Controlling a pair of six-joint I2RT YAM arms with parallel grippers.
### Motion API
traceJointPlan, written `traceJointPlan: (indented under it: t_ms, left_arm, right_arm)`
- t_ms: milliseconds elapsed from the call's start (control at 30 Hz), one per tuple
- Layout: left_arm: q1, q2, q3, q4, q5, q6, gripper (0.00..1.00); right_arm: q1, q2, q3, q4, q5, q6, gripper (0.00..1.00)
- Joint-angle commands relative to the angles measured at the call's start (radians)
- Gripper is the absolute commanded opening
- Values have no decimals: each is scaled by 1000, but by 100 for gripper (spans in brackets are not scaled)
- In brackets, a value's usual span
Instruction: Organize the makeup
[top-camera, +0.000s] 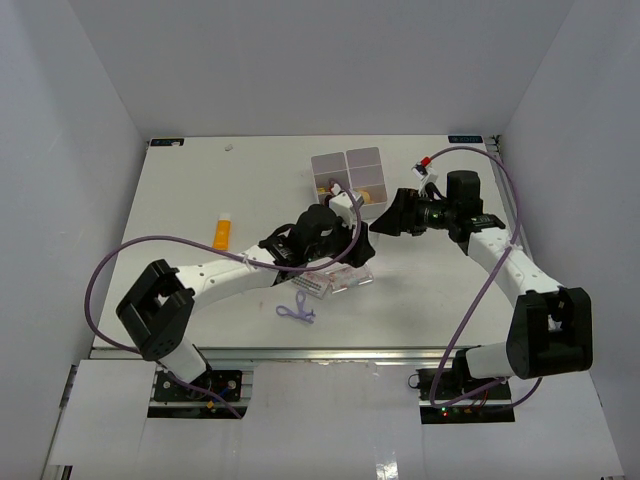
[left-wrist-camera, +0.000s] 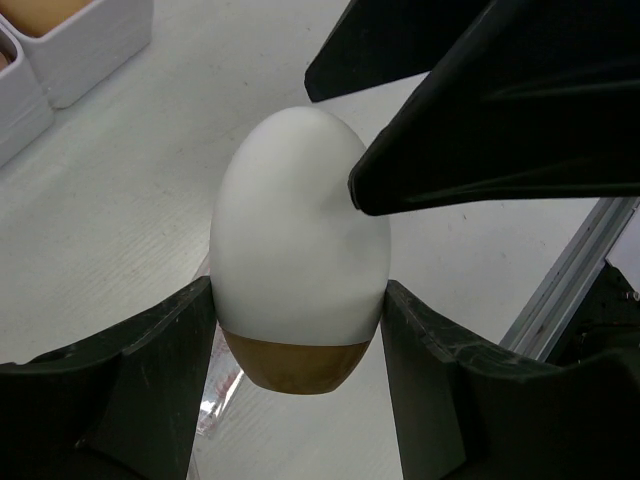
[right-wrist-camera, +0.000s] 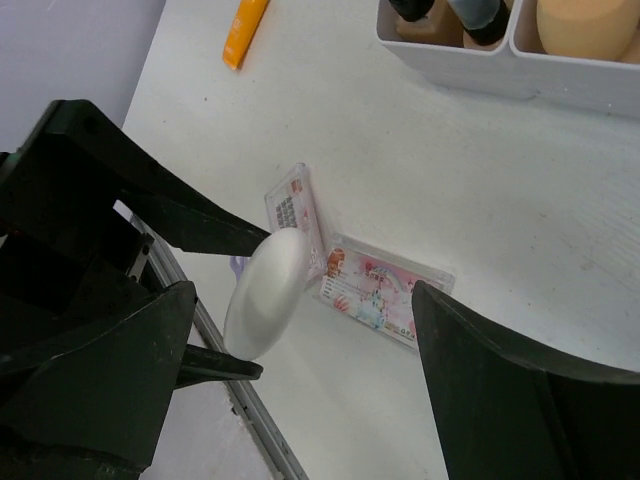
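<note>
yellow-orange tube (top-camera: 221, 232): lying flat at the far left of the white table (top-camera: 200, 180), well apart from everything else; not yet sorted, probably waiting its turn.
thin purple tool (top-camera: 297, 310): lying loose near the front edge, just in front of the packets; nothing is touching it.
left gripper (left-wrist-camera: 300, 320): clamping the white egg-shaped oval piece with a tan base (left-wrist-camera: 300, 250); the fingers (left-wrist-camera: 150, 350) are pressing on its lower sides.
jaw spread, left: standing fairly wide, because the piece is fat.
where the piece is: hanging off the table, above the packets and in front of the box.
why gripped low: the hold near the tan band is leaving the white upper end free, likely so the other arm can take it or so it can drop nose-first into a compartment.
flat clear packets with pink-red print (right-wrist-camera: 375, 290): two of them, lying flat just beside each other on the table under the held piece; not yet sorted.
white four-compartment box (top-camera: 348, 170): sitting behind both grippers, serving as the sorting target; a tan-orange egg-shaped sponge (right-wrist-camera: 575, 25) is already sitting in one compartment.
right gripper (right-wrist-camera: 300, 295): fingers spread wide, gripping nothing, facing the left gripper with the piece between its fingers.
contact, right: one finger is showing close to the piece's side in the left wrist view; cannot tell if it is touching.
step, judged: looking like a handover being set up, right side just starting to close.
</note>
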Motion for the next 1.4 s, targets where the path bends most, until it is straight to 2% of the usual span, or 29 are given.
traceJointPlan:
  t_ms: [0, 100, 300, 500, 567, 667, 767, 800, 867, 900, 933, 1200, 1367]
  left_arm:
    - [-14, 6, 73, 48, -33, 28, 7]
    - [-24, 24, 98, 39, -49, 44, 7]
    - [-37, 48, 135, 29, -52, 62, 10]
    - [-48, 63, 145, 24, -88, 67, 17]
    - [-49, 64, 144, 23, -95, 69, 27]
    - [-49, 61, 140, 23, -106, 69, 38]
    - [-50, 47, 133, 24, -108, 67, 56]
    - [-49, 41, 129, 25, -110, 66, 63]
    - [-50, 19, 117, 28, -120, 68, 85]
    - [-49, 8, 111, 29, -126, 68, 93]
    - [-49, -5, 107, 29, -131, 70, 97]
    - [-47, -148, 85, -41, -199, 95, 98]
    - [-25, -297, 24, -183, -224, 101, 98]
  right_arm:
    - [13, 26, 33, -14, -10, 31, 85]
    - [21, 40, 39, -16, -26, 35, 75]
    - [38, 70, 54, -25, -44, 44, 63]
    - [37, 81, 58, -25, -62, 44, 40]
    - [37, 77, 55, -24, -65, 31, 32]
    - [38, 68, 53, -22, -68, -12, 28]
    - [36, 59, 50, -9, -87, -37, 21]
    - [37, 58, 51, -7, -92, -44, 19]
    - [34, 57, 62, -10, -98, -63, 17]
    - [30, 59, 67, -10, -101, -75, 16]
    - [24, 60, 72, -11, -105, -85, 16]
    - [-2, 109, 197, -87, -39, -242, 14]
    - [0, 179, 347, -112, 43, -406, 13]
